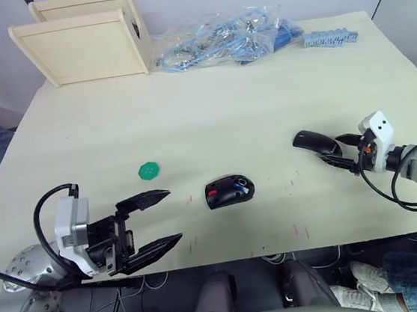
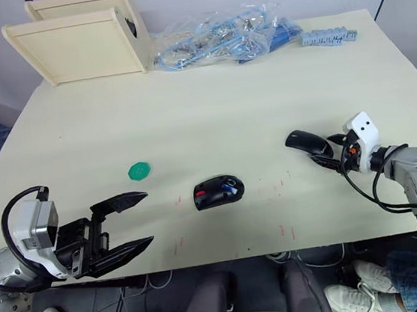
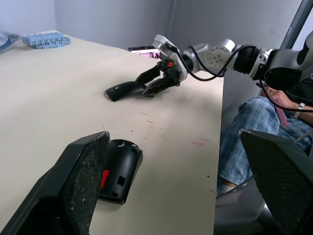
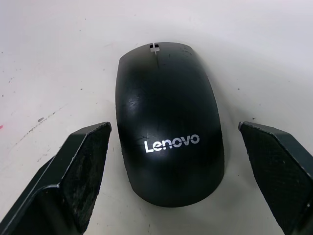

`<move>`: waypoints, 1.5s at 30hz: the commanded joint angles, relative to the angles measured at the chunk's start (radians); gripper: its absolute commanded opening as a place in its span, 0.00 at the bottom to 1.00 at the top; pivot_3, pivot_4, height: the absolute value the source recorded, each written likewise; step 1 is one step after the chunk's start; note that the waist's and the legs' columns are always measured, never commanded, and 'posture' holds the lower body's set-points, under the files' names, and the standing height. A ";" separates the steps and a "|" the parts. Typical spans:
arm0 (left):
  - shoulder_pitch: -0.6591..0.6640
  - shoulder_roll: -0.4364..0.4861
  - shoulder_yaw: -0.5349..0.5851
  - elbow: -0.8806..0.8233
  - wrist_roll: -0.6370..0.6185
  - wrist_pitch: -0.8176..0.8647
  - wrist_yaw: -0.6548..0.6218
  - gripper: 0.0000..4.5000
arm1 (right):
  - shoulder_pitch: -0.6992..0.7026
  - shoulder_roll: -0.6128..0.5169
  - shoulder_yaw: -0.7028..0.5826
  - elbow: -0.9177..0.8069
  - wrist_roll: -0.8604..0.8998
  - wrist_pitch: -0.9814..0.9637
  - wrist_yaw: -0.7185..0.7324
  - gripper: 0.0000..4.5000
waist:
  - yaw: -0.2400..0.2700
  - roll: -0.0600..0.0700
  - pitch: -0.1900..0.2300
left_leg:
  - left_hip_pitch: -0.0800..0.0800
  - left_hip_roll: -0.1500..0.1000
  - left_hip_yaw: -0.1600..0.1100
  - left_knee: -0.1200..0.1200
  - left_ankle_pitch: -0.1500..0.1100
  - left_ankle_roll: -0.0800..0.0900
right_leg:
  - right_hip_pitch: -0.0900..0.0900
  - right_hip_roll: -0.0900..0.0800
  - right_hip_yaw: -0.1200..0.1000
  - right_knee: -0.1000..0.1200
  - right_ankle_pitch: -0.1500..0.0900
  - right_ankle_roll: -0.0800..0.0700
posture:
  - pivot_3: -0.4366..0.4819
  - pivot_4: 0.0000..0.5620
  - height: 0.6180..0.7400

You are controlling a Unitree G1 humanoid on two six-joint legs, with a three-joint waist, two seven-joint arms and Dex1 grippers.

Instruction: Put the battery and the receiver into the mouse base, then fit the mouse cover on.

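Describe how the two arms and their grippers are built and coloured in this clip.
Both arms are silver-grey metal with rounded joints and looping black cables. The left gripper has two long black tapered fingers on a black mount with a white block behind it. The right gripper has similar black fingers, a white housing with two dark dots, and an orange-red detail. The finger pads are dark and textured.

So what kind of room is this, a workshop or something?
Probably a lab or test bench: one plain pale table with a few practice items laid out, a taken-apart mouse base, its mouse cover, a wooden box and bagged blue parts.
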 commanded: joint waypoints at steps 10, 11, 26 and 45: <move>-0.014 0.004 -0.007 -0.028 -0.003 -0.002 0.024 1.00 | 0.003 -0.016 -0.024 -0.023 0.001 -0.016 0.016 0.97 | 0.000 0.000 0.000 | 0.000 0.000 0.000 0.000 0.000 0.000 | 0.000 0.000 0.000 0.000 0.000 0.000 | 0.48 0.27 1.00; -0.015 0.004 -0.008 -0.030 -0.004 -0.001 0.026 1.00 | 0.003 -0.016 -0.024 -0.024 0.001 -0.015 0.017 0.97 | 0.000 0.000 0.000 | 0.000 0.000 0.000 0.000 0.000 0.000 | 0.000 0.000 0.000 0.000 0.000 0.000 | 0.48 0.27 1.00; -0.078 0.016 -0.048 -0.118 -0.033 0.077 0.148 1.00 | -0.004 -0.018 -0.024 -0.020 -0.011 -0.013 0.027 0.92 | 0.001 0.000 0.000 | 0.000 0.000 0.000 0.000 0.000 0.000 | 0.000 0.000 0.000 0.000 0.000 0.000 | 0.48 0.27 1.00; -0.123 0.022 -0.062 -0.146 -0.051 0.129 0.205 1.00 | 0.001 -0.019 -0.024 -0.039 -0.016 -0.014 0.031 0.62 | 0.000 0.000 0.000 | 0.000 0.000 0.000 0.000 0.000 0.000 | 0.000 0.000 0.000 0.000 0.000 0.000 | 0.48 0.27 1.00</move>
